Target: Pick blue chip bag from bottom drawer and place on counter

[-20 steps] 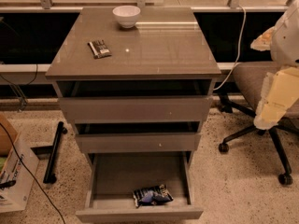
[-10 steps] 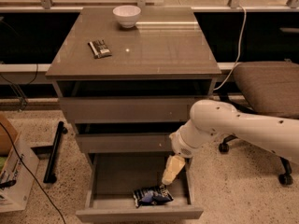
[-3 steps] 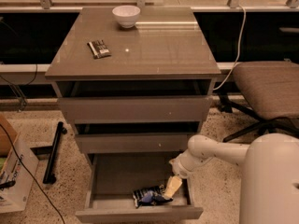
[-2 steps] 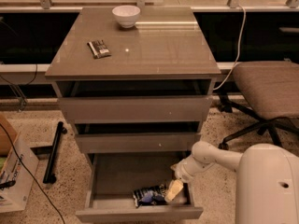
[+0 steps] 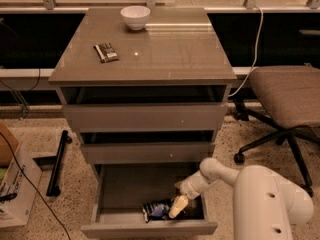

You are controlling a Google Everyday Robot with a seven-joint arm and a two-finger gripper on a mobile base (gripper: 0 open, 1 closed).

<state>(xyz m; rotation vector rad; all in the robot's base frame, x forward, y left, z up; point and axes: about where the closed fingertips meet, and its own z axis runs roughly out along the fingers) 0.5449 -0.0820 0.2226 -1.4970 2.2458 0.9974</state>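
Observation:
The blue chip bag [image 5: 156, 209] lies wrinkled at the front of the open bottom drawer [image 5: 120, 188], right of its middle. My gripper [image 5: 178, 207] reaches down into the drawer from the right on a white arm and sits at the bag's right end, touching or just over it. The counter [image 5: 165, 51] is the glossy grey-brown top of the cabinet, above the two other drawers.
A white bowl [image 5: 135, 17] stands at the counter's back. A flat dark packet [image 5: 106, 52] lies on its left side. An office chair [image 5: 288, 99] stands to the right of the cabinet. A cardboard box [image 5: 11, 186] and a black bar [image 5: 57, 162] are on the floor at left.
My arm swung in from the right and went down into the bottom drawer. Over the last second the gripper dropped lower, to the right end of the blue chip bag.

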